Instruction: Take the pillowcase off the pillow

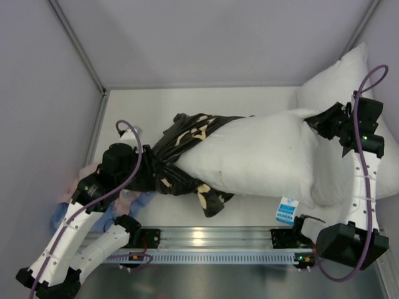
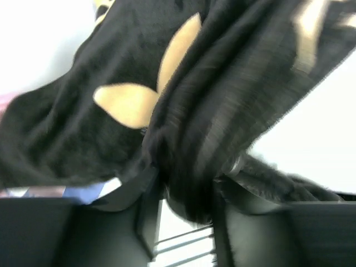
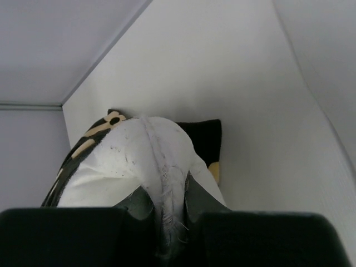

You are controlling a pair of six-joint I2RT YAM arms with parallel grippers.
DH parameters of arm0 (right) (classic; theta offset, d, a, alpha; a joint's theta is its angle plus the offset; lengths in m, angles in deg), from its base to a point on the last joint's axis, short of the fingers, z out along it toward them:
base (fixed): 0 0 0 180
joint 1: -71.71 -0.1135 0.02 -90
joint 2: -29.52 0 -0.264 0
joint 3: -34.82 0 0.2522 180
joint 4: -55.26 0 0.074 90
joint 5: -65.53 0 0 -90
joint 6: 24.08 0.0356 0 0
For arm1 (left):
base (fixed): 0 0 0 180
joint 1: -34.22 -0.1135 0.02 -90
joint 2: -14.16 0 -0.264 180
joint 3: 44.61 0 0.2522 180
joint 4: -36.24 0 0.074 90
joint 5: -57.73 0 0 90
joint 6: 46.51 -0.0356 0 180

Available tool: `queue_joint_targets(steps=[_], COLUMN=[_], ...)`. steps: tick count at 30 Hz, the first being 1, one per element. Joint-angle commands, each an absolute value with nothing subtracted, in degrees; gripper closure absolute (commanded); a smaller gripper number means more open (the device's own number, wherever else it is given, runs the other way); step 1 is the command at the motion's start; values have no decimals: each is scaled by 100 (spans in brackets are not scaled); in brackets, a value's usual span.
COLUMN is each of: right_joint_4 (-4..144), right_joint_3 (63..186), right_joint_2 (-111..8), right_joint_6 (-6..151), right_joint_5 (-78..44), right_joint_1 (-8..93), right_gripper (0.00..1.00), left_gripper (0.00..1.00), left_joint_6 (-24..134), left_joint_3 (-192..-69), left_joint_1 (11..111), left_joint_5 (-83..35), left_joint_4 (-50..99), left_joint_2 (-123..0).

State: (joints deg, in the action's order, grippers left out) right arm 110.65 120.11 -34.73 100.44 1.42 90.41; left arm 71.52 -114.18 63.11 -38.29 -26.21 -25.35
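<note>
The white pillow [image 1: 262, 156] lies across the middle of the table, its blue-and-white tag [image 1: 287, 210] hanging at the near edge. The black pillowcase [image 1: 187, 143] with tan flowers is bunched over the pillow's left end. My right gripper [image 1: 318, 121] is shut on the pillow's right end; in the right wrist view the frayed seam of the pillow [image 3: 133, 156] is pinched in the gripper [image 3: 169, 211]. My left gripper [image 1: 144, 167] sits in the bunched fabric. In the left wrist view its jaws [image 2: 186, 206] stand apart, with a fold of pillowcase [image 2: 111, 67] hanging loosely between them.
A second plain white pillow [image 1: 340, 75] leans in the far right corner. Pink cloth [image 1: 87, 171] and light-blue cloth [image 1: 134, 202] lie under my left arm. Grey walls close in the table on three sides. A metal rail [image 1: 206, 237] runs along the near edge.
</note>
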Motion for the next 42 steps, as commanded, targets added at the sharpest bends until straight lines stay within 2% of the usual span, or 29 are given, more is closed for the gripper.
queue_joint_targets(steps=[1, 2, 4, 14, 22, 27, 31, 32, 35, 36, 37, 38, 40, 42], right_joint_4=[9267, 9275, 9284, 8546, 8546, 8572, 8572, 8581, 8581, 8581, 8599, 8599, 8616, 8686], right_joint_3=[11961, 11943, 11899, 10985, 10607, 10571, 10685, 10703, 10791, 10843, 10861, 10896, 10993, 11125], right_joint_2=[-3174, -3148, -3130, -3086, -2893, -2805, -2761, -2735, -2612, -2577, -2542, -2463, -2392, -2225], right_joint_6=[10073, 10003, 9828, 9388, 9158, 9123, 9158, 9185, 9229, 9246, 9264, 9290, 9352, 9422], right_joint_5=[-478, -487, -408, 1323, 1719, 1693, 1693, 1702, 1676, 1632, 1614, 1588, 1500, 1221], right_joint_1=[9027, 8660, 8306, 6303, 5967, 5958, 5958, 5958, 5949, 5958, 5958, 5966, 5975, 5993], right_gripper=[100, 100, 100, 100, 100, 100, 100, 100, 100, 100, 100, 100, 100, 100], left_gripper=[44, 18, 1, 1, 1, 1, 1, 4, 38, 64, 86, 100, 100, 100], left_joint_6=[6846, 6793, 6539, 6019, 5440, 5403, 5368, 5342, 5298, 5333, 5350, 5359, 5429, 5779], left_joint_3=[-11471, -11541, -11829, -13482, -14722, -14890, -14451, -14294, -14083, -14029, -13994, -13985, -13976, -13993], left_joint_1=[6156, 6156, 6164, 6156, 6165, 6182, 6331, 6323, 6331, 6332, 6323, 6323, 6332, 6279], left_joint_5=[-3030, -2885, -2587, -2690, -2559, -2357, -2934, -3024, -3051, -3060, -3094, -3164, -3383, -4207], left_joint_4=[-1436, -1374, -1198, -1057, -1057, -1198, -1198, -1215, -1329, -1312, -1294, -1312, -1303, -1294], left_joint_2=[-2389, -2581, -2802, -5172, -7238, -7646, -7646, -7715, -7813, -7822, -7830, -7883, -7909, -7849])
